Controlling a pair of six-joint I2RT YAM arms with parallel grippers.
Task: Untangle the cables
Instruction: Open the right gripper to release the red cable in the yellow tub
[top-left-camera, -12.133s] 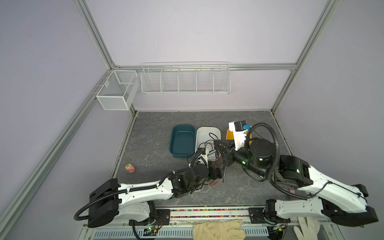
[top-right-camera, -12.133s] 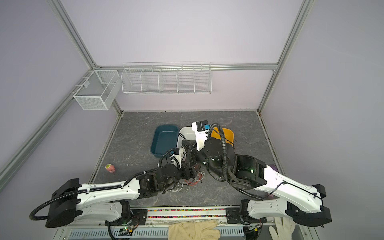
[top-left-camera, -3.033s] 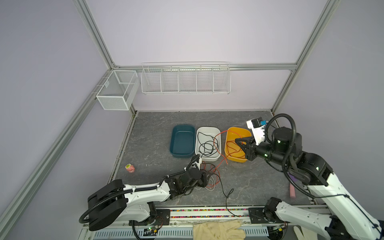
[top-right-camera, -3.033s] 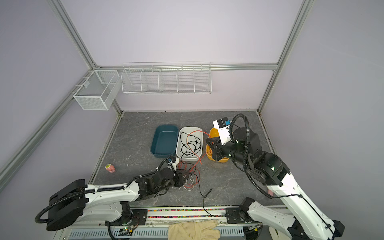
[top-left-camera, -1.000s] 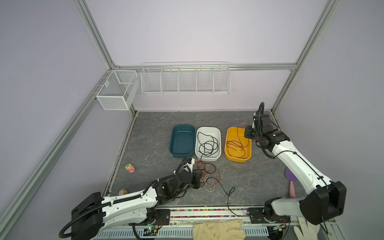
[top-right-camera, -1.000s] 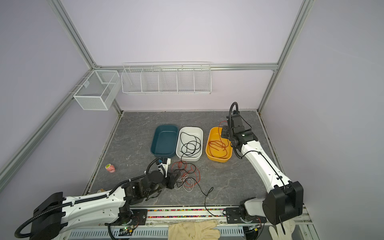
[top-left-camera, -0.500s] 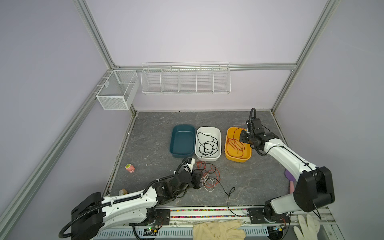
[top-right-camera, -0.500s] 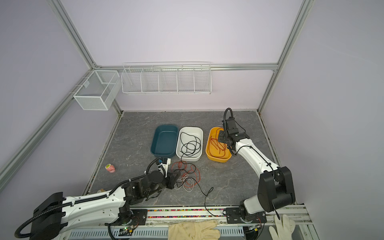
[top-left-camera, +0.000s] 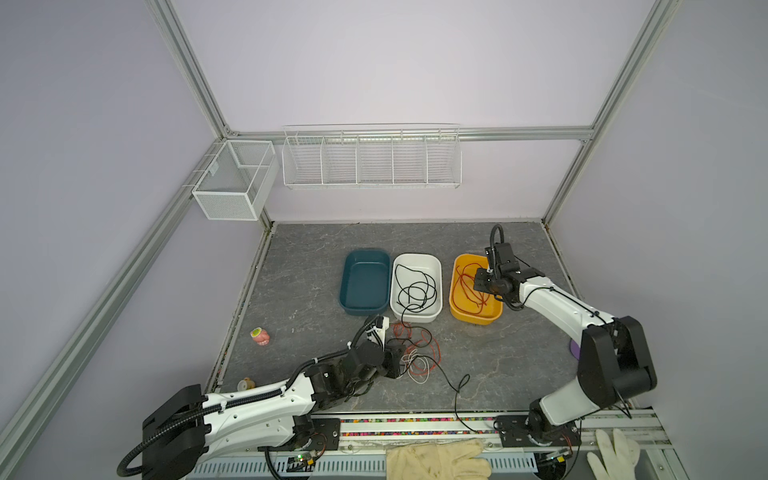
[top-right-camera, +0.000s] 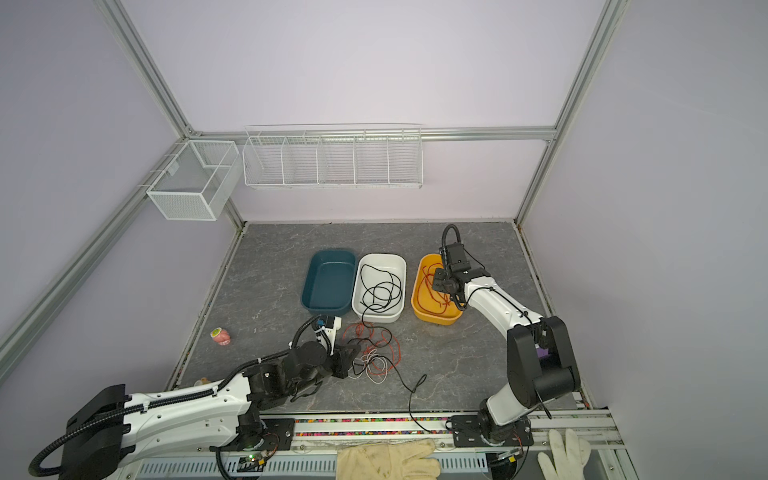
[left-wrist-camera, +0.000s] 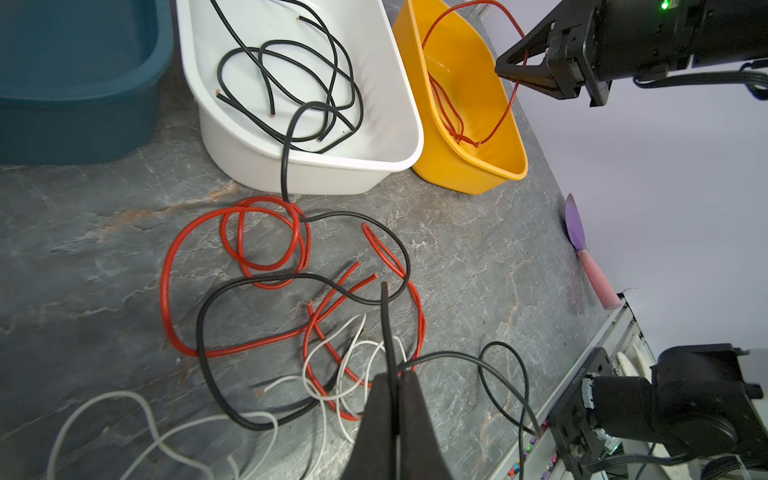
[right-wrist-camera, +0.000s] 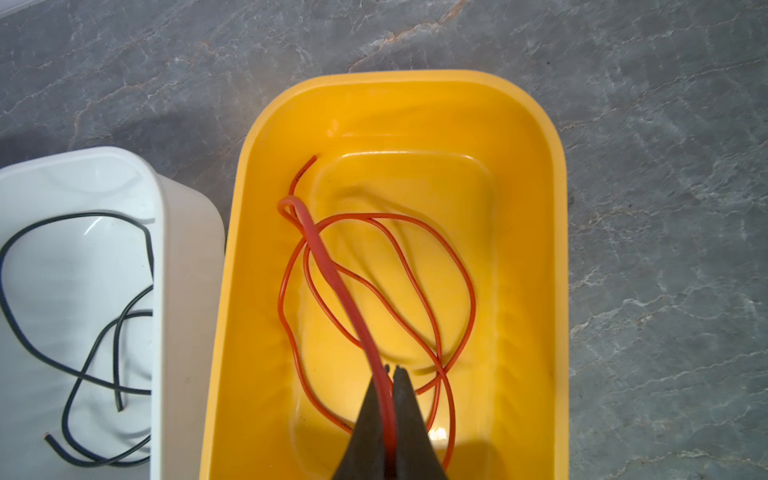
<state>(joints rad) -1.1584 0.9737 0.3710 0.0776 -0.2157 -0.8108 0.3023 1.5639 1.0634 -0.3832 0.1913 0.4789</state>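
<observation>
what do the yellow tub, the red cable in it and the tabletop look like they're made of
The yellow tub: likely moulded plastic, glossy; rounded corners and bright highlights on its floor.
The red cable: probably wire in a rubbery or silicone sleeve, matte; it bends in soft loops.
The tabletop: grey slate-like stone or a printed imitation, matte, with pale veins; cannot tell which.

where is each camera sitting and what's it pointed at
Top views: high above the front edge, looking down on the table, left arm and right arm.
Left wrist: low over the table, facing the cable tangle and white bin; left jaws shut on a black cable.
Right wrist: down into the yellow bin; right jaws shut on a red cable.
Shared: both wrist views show both bins.
</observation>
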